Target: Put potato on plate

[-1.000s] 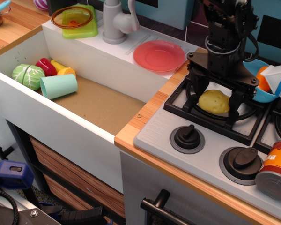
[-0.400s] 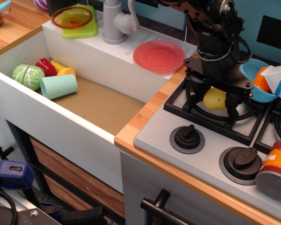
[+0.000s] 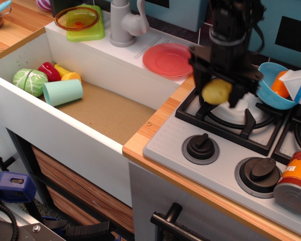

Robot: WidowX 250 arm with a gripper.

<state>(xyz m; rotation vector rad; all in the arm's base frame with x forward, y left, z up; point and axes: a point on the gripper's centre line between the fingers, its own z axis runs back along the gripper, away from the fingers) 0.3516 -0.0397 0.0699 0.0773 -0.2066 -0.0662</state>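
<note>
The gripper (image 3: 216, 92) is clamped on the potato (image 3: 216, 91), one dark finger on each side, and carries it in the air above the front-left corner of the stove grate (image 3: 226, 123). The arm looks motion-blurred, so the exact finger contact is hard to read.

The step in hand is the carry to the plate (image 3: 169, 59), which sits on the white counter just left of the stove, beyond the potato and a little to its left. To do this well, the potato should stay high enough to clear the plate's raised rim and be brought over the plate's middle before it comes down. The faucet (image 3: 124, 24) stands near the plate's far-left side, so a path straight from the stove keeps clear of it. Releasing low seems wise, since a lumpy oval toy could roll off a flat plate if dropped from height.

Against the earlier pictures: a second ago the potato lay on the grate with the fingers spread wide around it; shortly after, the fingers were closing on it there. Now it is off the grate, lifted and shifted left toward the plate. The plate and the toys in the sink (image 3: 105, 108) have not moved.
</note>
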